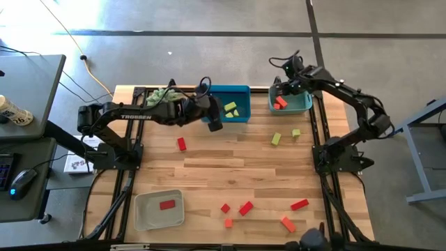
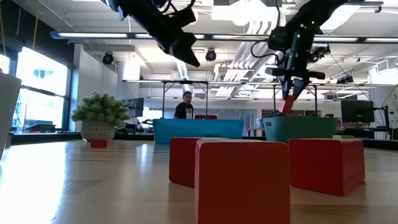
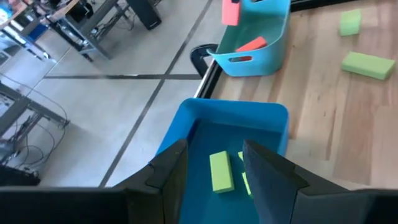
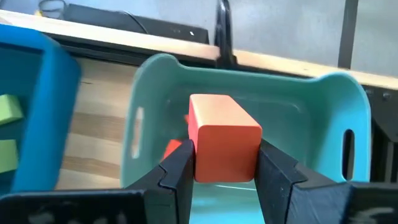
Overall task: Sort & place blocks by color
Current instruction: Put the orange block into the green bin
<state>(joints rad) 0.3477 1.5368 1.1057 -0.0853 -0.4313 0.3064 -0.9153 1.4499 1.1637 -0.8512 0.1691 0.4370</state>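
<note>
While my right gripper (image 4: 219, 163) clamps an orange block (image 4: 222, 140) | teal bin (image 4: 339, 106) directly below, far right | left gripper (image 3: 214, 168) empty, part-open.

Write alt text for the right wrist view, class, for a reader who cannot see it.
The right gripper holds an orange block between its two dark fingers, above the inside of a teal bin that already has another orange piece in it. Beside it stands a blue bin with yellow-green blocks inside, on the wooden table.
</note>
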